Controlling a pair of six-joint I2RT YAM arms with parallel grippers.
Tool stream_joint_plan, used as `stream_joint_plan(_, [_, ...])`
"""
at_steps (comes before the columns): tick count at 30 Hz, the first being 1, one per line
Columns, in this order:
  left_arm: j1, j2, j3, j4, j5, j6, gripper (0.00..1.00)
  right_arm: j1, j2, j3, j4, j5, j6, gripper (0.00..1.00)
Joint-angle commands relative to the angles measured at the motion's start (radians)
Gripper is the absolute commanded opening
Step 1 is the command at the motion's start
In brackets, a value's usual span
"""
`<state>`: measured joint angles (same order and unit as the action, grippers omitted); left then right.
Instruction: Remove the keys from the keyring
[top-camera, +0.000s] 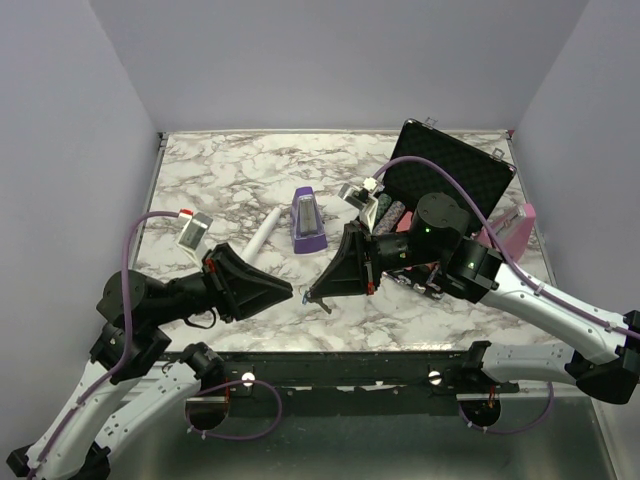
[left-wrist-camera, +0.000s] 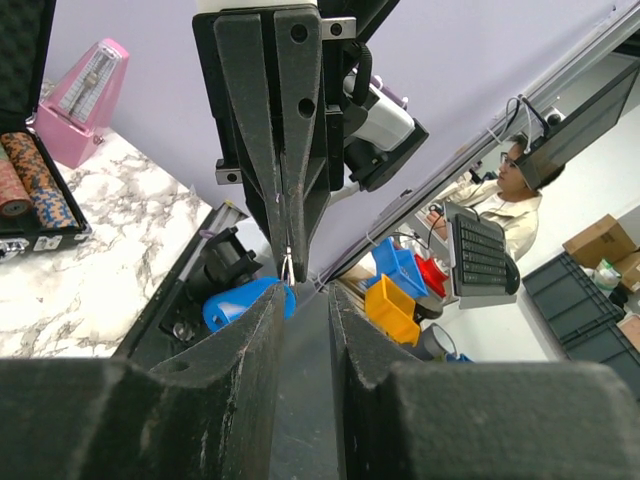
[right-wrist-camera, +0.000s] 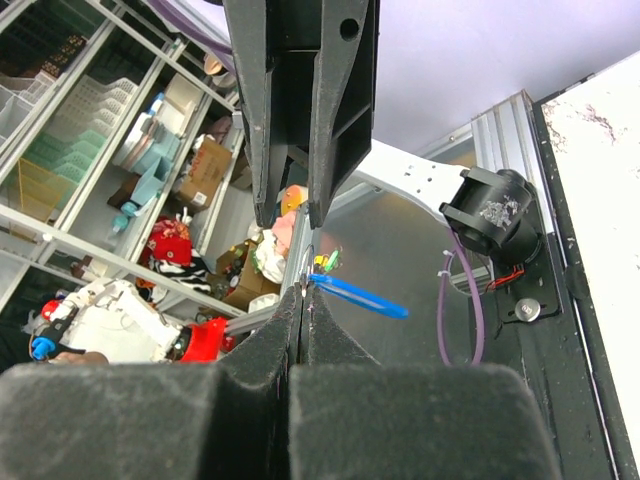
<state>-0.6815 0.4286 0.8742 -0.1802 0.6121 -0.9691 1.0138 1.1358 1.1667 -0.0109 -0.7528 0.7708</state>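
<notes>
1. Left gripper (top-camera: 288, 294) and right gripper (top-camera: 311, 295) meet tip to tip, on a shared 9–3 o'clock axis in the top view.
2. Keyring (left-wrist-camera: 287, 266) is a thin wire loop between the tips, at 3 o'clock from the left and 9 o'clock from the right. Both are equally near.
3. Right jaws are pressed together, apparently pinching the ring. Left jaws are a slit apart; can't tell if they hold anything.
4. Keys (top-camera: 325, 305) look like a small speck at 5 o'clock off the right tips. Only the top view shows it; the wrist views show only wire and, in the right one, a blue piece.
</notes>
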Motion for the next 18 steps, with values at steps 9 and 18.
stream_joint_plan(9, [-0.067,0.039,0.016,-0.002,-0.066,0.012,0.35,0.008,-0.021,-0.012,0.031,0.026,0.004,0.01])
stream_joint_plan(18, [-0.122,0.074,0.031,-0.030,-0.092,0.035,0.38,0.008,-0.019,-0.007,0.029,0.032,0.010,0.01])
